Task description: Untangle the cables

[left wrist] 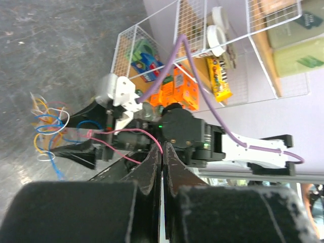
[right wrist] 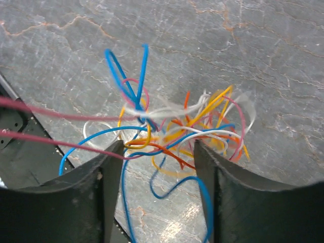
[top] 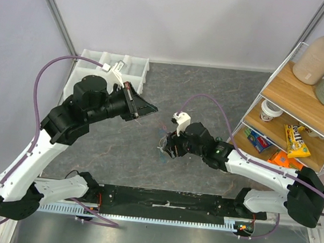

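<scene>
The cables [right wrist: 172, 131] hang in one knotted heap of blue, orange, yellow, white and pink loops above the grey, stone-patterned table [top: 211, 92], a little way out from the arms' bases. The right gripper [right wrist: 158, 147] is at the heap. Its two black fingers are spread, one on each side of the heap, and close on nothing.

A pink loop [right wrist: 50, 113] stretches taut out of the heap, away and to the left. It ends at the left gripper [left wrist: 162, 152], whose fingers are pressed together and pinch that strand.

Farther off, beyond the heap and to its left, a white tray [top: 99, 61] with compartments sits at the table's far edge. To the right of the heap stands a white wire shelf [top: 286, 87] with wooden boards, holding bottles, a cup and snack packets.
</scene>
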Robot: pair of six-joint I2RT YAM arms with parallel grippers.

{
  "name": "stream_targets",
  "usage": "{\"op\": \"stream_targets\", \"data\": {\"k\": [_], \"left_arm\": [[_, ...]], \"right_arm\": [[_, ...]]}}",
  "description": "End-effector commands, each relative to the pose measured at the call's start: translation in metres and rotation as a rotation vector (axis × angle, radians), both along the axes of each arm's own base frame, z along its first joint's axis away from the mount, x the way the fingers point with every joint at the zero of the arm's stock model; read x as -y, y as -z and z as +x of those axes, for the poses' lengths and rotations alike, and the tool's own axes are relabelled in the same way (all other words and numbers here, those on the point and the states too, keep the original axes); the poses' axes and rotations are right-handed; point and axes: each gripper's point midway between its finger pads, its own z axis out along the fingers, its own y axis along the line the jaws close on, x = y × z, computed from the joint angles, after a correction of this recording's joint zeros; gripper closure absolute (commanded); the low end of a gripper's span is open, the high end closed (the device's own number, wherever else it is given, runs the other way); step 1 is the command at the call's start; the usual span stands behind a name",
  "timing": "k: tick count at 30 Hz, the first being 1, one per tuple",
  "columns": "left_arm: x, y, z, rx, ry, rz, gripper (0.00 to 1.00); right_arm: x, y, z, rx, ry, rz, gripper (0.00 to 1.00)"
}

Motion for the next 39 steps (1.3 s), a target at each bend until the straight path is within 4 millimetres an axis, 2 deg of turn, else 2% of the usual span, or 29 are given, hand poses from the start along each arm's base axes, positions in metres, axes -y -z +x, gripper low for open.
{"op": "stream_targets", "data": {"k": [1, 4, 8, 9, 15, 17, 22, 25, 30, 35, 39], "left_arm": [[0.007, -0.063, -0.012, 0.053, 0.042, -0.196, 0.98], [0.008, -0.088, -0.015, 0.098, 0.057, -0.248, 0.98], [0.007, -0.129, -0.023, 0.183, 0.097, -0.33, 0.98], [0.006, -0.14, -0.025, 0.206, 0.101, -0.341, 0.98], [-0.011, -0.202, -0.032, 0.394, 0.079, -0.366, 0.98], [-0.017, -0.22, -0.036, 0.479, 0.075, -0.359, 0.98], [-0.029, -0.245, -0.043, 0.595, 0.058, -0.338, 0.99], [-0.032, -0.244, -0.039, 0.587, 0.032, -0.332, 0.98], [-0.025, -0.222, -0.026, 0.515, 0.013, -0.289, 0.98], [-0.02, -0.181, -0.008, 0.409, -0.024, -0.178, 0.98], [-0.022, -0.143, 0.004, 0.304, -0.071, -0.077, 0.98]], "right_arm": [[0.006, -0.003, 0.023, 0.022, 0.11, -0.015, 0.4], [0.013, -0.003, 0.025, 0.023, 0.127, -0.001, 0.51], [0.017, -0.001, 0.029, 0.016, 0.141, 0.029, 0.83], [0.018, 0.001, 0.03, 0.011, 0.143, 0.027, 0.86], [0.02, 0.021, 0.033, -0.033, 0.134, -0.01, 0.82], [0.018, 0.029, 0.028, -0.062, 0.106, -0.015, 0.81], [0.018, 0.044, 0.022, -0.102, 0.076, -0.04, 0.82], [0.017, 0.041, 0.021, -0.107, 0.06, -0.057, 0.81], [0.009, 0.012, 0.016, -0.094, -0.007, -0.024, 0.68], [0.004, -0.034, 0.011, -0.056, -0.067, 0.012, 0.46], [0.017, -0.076, 0.016, 0.028, -0.05, -0.008, 0.32]]}}
